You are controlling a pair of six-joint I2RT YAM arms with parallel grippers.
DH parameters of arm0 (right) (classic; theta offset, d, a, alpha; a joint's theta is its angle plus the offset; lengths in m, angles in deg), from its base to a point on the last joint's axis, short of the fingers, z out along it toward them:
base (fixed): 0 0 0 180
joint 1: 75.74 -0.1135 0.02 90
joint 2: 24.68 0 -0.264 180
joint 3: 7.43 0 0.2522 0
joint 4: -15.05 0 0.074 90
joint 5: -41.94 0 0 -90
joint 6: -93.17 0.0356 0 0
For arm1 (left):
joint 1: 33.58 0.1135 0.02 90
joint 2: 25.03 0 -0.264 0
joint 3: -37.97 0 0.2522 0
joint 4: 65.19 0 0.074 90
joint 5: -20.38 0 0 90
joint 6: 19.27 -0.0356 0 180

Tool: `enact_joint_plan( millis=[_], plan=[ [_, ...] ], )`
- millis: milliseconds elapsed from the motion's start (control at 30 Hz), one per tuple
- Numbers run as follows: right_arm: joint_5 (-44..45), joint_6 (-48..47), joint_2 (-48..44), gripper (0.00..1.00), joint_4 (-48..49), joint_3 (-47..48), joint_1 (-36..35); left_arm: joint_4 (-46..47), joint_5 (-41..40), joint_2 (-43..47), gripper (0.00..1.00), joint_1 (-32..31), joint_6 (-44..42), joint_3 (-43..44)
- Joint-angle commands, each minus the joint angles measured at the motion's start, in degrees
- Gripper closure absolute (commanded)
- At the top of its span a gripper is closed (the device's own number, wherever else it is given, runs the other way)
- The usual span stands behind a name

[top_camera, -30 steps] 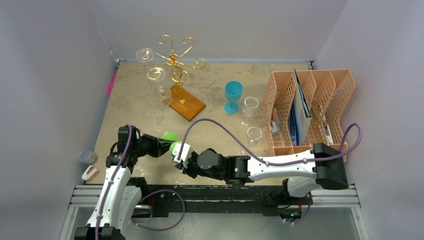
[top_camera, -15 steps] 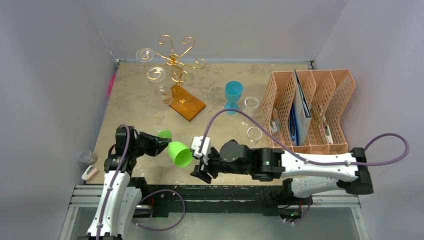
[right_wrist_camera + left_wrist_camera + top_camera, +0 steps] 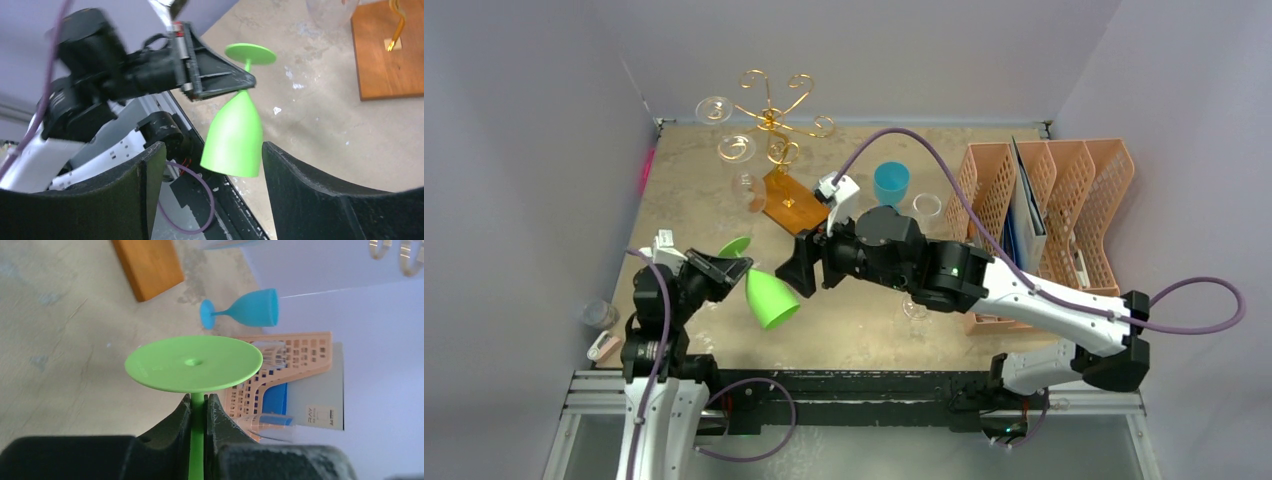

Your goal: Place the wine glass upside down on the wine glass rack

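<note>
Lower left of the overhead view, the left jaws pinch the stem of the green wine glass (image 3: 770,297) — foot up-left, bowl mouth down-right — with the wine glass rack (image 3: 771,118) well apart, up-frame. Bottom centre of the left wrist view, they clamp narrow under the foot; in the right wrist view the right jaws stand wide and empty either side of the bowl.
</note>
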Motion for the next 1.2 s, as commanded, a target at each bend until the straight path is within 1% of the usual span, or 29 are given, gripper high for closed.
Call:
enact_joint_plan(
  millis=[0,133,233,400,500,567,667,700,767,867,933,1033,1167],
  plan=[
    [-1.3,8.9,3.5,0.27,-4.6,4.6,2.0,10.1,3.0,8.4,1.00,-0.1,-7.3,0.0],
    [-2.2,14.7,4.9,0.27,-3.2,5.5,3.2,16.5,6.2,15.6,1.00,-0.1,-12.0,-1.2],
    [-2.9,17.1,4.4,0.28,-0.8,5.8,3.4,19.1,8.8,17.5,1.00,-0.1,-16.9,-0.5],
    [-4.4,20.1,1.9,0.27,4.0,4.3,3.9,24.4,17.5,12.4,1.00,0.0,-25.9,4.4],
    [-6.0,23.1,0.9,0.27,5.2,3.6,5.0,26.4,24.5,8.2,1.00,0.0,-34.4,7.9],
    [-7.2,27.7,0.7,0.27,3.6,4.2,6.9,26.4,27.9,5.9,1.00,-0.1,-39.1,9.8],
    [-11.2,37.1,0.8,0.28,1.7,5.7,12.1,27.3,32.8,2.3,1.00,-0.1,-45.0,11.7],
    [-12.3,39.5,0.9,0.29,1.2,6.1,13.6,27.9,33.9,1.1,1.00,0.0,-45.8,12.1],
    [-14.2,43.1,1.1,0.30,0.9,6.2,15.6,33.4,36.6,-1.1,1.00,-0.2,-46.1,12.0],
    [-16.6,46.6,1.2,0.32,1.2,5.6,17.1,42.7,39.4,-4.6,1.00,-0.2,-44.3,11.1],
    [-18.0,48.0,1.3,0.32,2.6,4.5,17.6,46.7,41.7,-7.6,1.00,-0.2,-42.8,11.6],
    [-20.4,48.6,1.8,0.32,5.3,4.5,18.0,47.5,44.7,-11.9,1.00,-0.2,-41.9,14.1],
    [-22.5,49.2,3.4,0.32,3.8,6.0,18.0,52.2,44.9,-13.8,1.00,-0.3,-39.8,14.1]
  ],
)
